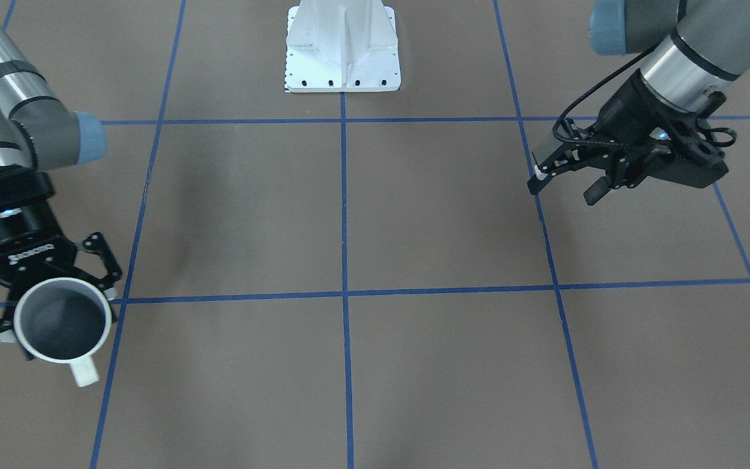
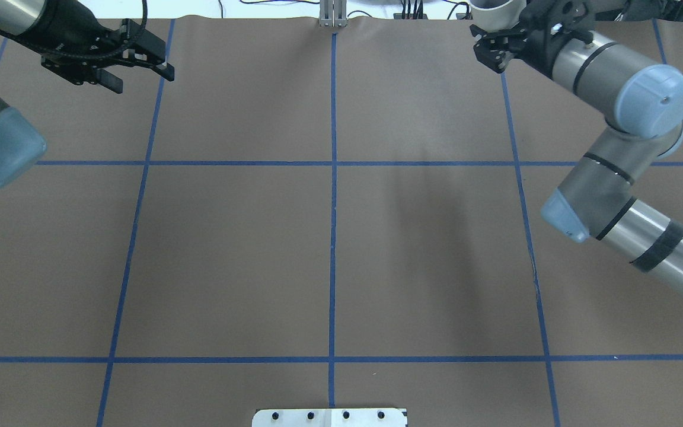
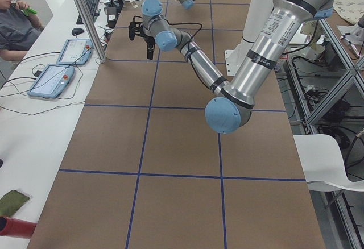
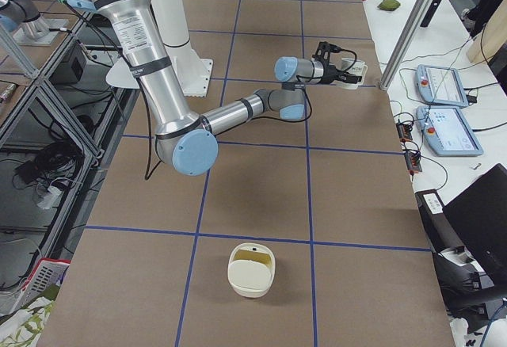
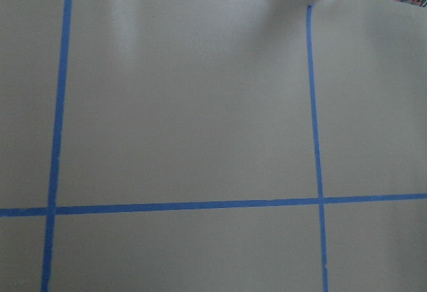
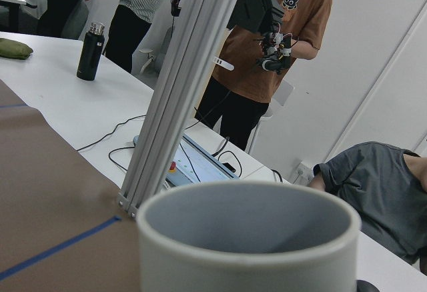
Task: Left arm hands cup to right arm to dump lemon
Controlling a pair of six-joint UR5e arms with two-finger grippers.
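The cup (image 1: 66,322), a white mug with a grey inside, is held tilted above the table's right end, its handle (image 1: 83,372) pointing away from the wrist. My right gripper (image 1: 49,306) is shut on its sides. No lemon shows in the cup, whose inside looks bare in the front view. The right wrist view shows the cup's rim (image 6: 247,229). My left gripper (image 1: 564,187) hangs open with nothing in it over the far left of the table, also seen from overhead as the left gripper (image 2: 141,81). The left wrist view shows only the table paper.
A cream bowl (image 4: 252,268) with a pale yellow inside stands near the table's right end; I cannot tell what is in it. The white robot base (image 1: 342,49) is at the near edge. An aluminium post (image 6: 180,92), tablets (image 4: 444,85) and people stand beyond the far edge.
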